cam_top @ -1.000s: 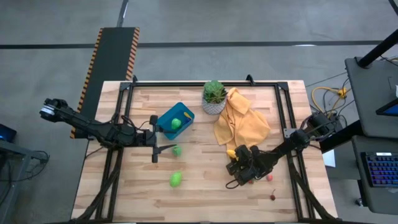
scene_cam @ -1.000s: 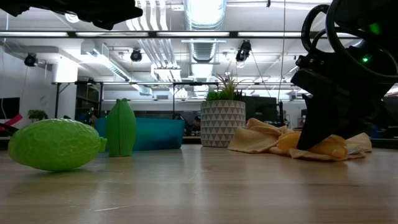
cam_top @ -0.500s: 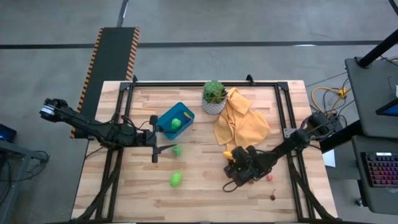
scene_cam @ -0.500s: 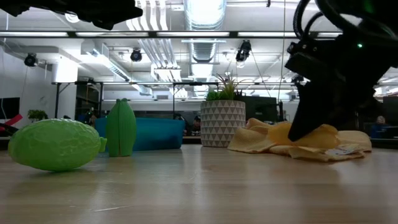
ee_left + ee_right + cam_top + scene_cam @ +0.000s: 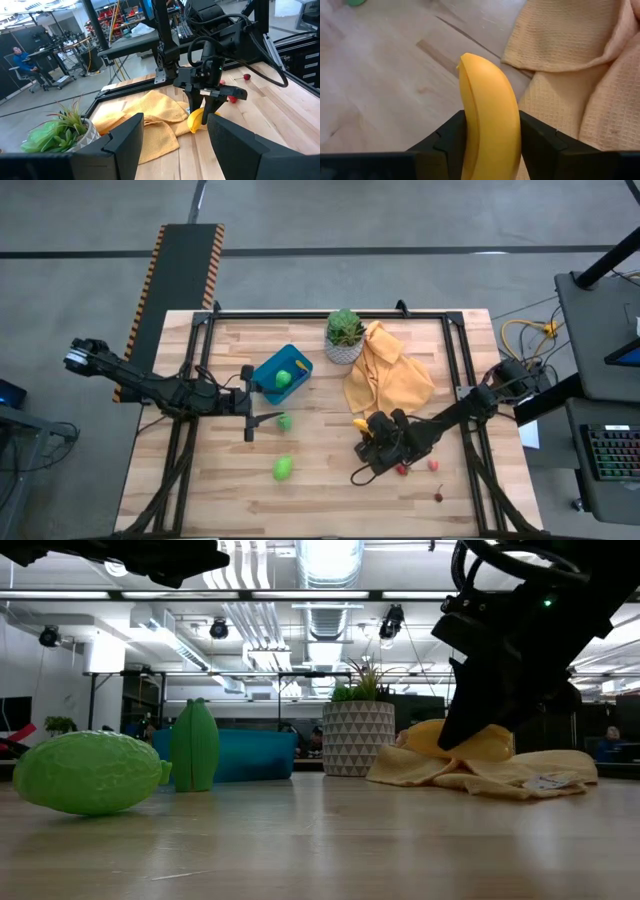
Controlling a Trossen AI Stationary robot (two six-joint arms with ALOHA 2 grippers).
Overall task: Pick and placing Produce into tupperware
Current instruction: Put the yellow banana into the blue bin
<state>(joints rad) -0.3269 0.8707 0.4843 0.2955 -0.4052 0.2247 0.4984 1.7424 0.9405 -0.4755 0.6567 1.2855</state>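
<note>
My right gripper [image 5: 370, 436] is shut on a yellow banana [image 5: 487, 115], at the near edge of the yellow cloth [image 5: 385, 375]; the low view shows the banana [image 5: 470, 743] above the tabletop. The blue tupperware [image 5: 281, 373] stands left of the middle with a green piece inside. Two green pieces [image 5: 285, 421] [image 5: 283, 469] lie on the wood near it. Small red pieces [image 5: 403, 470] [image 5: 438, 497] lie by my right arm. My left gripper [image 5: 262, 402] stands open beside the tupperware, nothing between its fingers. My right gripper pinches the banana's two sides [image 5: 470, 135] between its two fingers [image 5: 447, 137], which lie across it. They come slanting down from the table's right side. The banana's free end [image 5: 470, 62] sticks out past the fingertips. It hangs clear of the table.
A white pot with a green plant [image 5: 344, 338] stands at the far middle, touching the cloth. Black frame rails [image 5: 330, 313] run along the table's far and side edges. Bare wood lies between the banana and the tupperware.
My right gripper has risen and shifted a little toward the table's left edge, rolling slightly, with the banana held. The banana has come up from beside the cloth's edge and now hangs clear above the wood.
</note>
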